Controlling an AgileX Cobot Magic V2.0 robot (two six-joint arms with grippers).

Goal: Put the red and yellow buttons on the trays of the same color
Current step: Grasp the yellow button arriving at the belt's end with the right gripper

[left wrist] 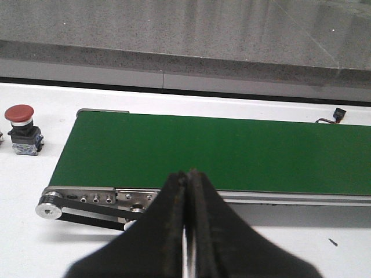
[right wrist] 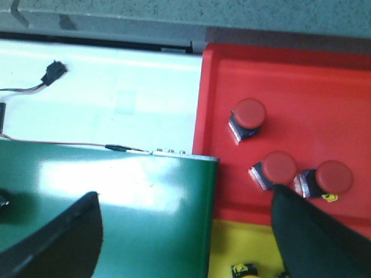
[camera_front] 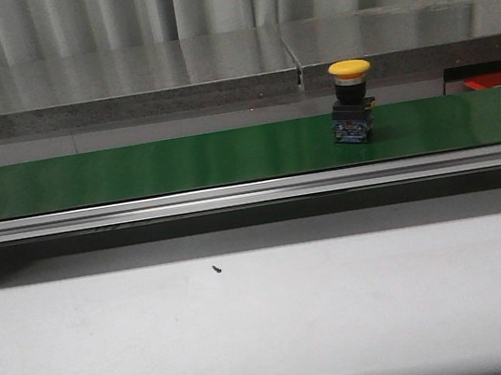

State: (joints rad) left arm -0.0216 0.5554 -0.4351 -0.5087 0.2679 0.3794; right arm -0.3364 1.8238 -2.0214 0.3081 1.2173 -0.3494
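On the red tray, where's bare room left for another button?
On the red plastic tray, the strip along the far rim, beyond the three red mushroom-head buttons, is bare. The side near the yellow tray is crowded: two buttons sit close together by the right tool's finger.

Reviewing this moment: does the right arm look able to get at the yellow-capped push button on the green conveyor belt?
Probably yes. The yellow-capped push button stands upright and alone on the green conveyor belt, nothing crowding it, and the right gripper is open above the belt's end.
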